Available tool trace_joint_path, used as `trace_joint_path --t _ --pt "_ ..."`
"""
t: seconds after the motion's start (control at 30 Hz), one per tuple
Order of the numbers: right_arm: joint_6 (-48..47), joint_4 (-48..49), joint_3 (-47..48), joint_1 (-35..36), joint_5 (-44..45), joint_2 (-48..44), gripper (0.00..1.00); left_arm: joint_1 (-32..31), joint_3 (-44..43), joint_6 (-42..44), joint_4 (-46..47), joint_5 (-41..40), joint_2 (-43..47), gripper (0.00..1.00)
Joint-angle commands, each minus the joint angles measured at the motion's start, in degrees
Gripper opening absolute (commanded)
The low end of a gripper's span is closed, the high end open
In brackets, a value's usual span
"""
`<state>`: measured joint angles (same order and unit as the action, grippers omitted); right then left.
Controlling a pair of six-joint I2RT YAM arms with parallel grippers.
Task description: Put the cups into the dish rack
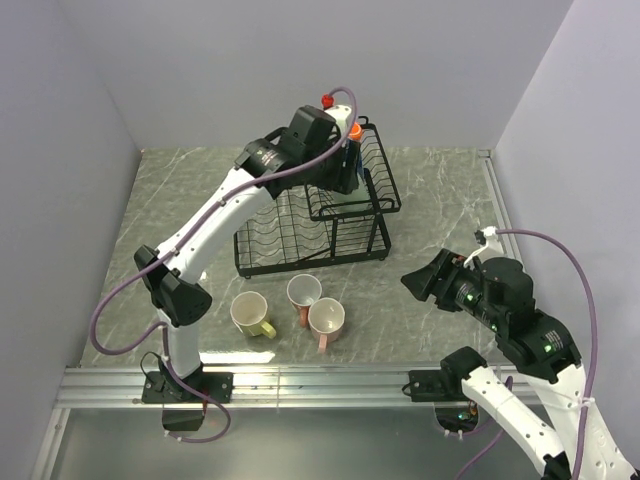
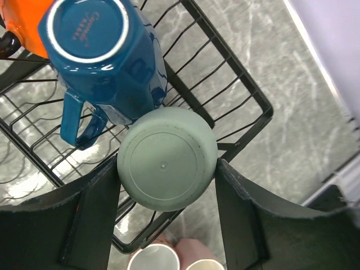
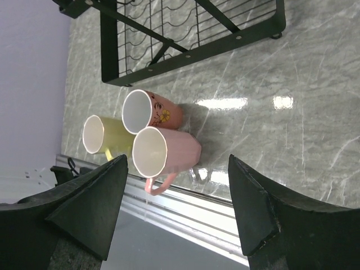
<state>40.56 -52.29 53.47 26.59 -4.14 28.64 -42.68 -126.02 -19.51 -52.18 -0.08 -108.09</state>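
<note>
Cups [image 1: 326,318] half loaded: in left gripper [image 2: 167,166], clamped mouth-down, green cup [image 2: 166,146] at rack [image 2: 232,59] upper basket beside blue cup [image 2: 112,62] and orange cup [image 2: 25,28]; yellow cup [image 3: 107,135] and two pink cups [image 3: 169,152] waiting on table [image 3: 281,73] before wide-open, empty right gripper [image 3: 177,163].

Blue mug [image 2: 107,59], bottom up: small red script mark on its blue base, too blurred to read. No other lettering legible anywhere

A grey marbled table [image 1: 440,200] with glossy light reflections sits enclosed by plain pale lavender walls [image 1: 300,60], an aluminium rail [image 1: 320,385] running along its near edge
</note>
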Motion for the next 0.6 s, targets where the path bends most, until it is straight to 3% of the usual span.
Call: trace_joint_path --t 0.0,0.07,0.17,0.47,0.57 --pt "-0.92 1.58 -0.74 -0.22 -0.6 0.36 0.78 -1.35 -2.39 3.51 -0.29 -5.2 -0.98 0.26" --pt "-1.0 2.02 -1.0 -0.13 -0.95 0.54 0.78 -2.15 -2.39 3.6 -0.11 -5.2 -1.24 0.44" --pt "-1.18 2.46 -1.35 -0.22 -1.13 0.8 0.78 -2.85 -2.83 3.42 -0.46 -5.37 -1.59 0.57" --pt "-2.5 3.69 -1.79 -0.22 -2.1 2.12 0.78 -3.2 -2.22 2.72 -0.29 -4.93 0.95 0.81" --pt "-2.94 4.39 -1.97 -0.31 -2.54 2.47 0.78 -3.2 -2.22 2.11 -0.2 -5.11 2.1 0.98"
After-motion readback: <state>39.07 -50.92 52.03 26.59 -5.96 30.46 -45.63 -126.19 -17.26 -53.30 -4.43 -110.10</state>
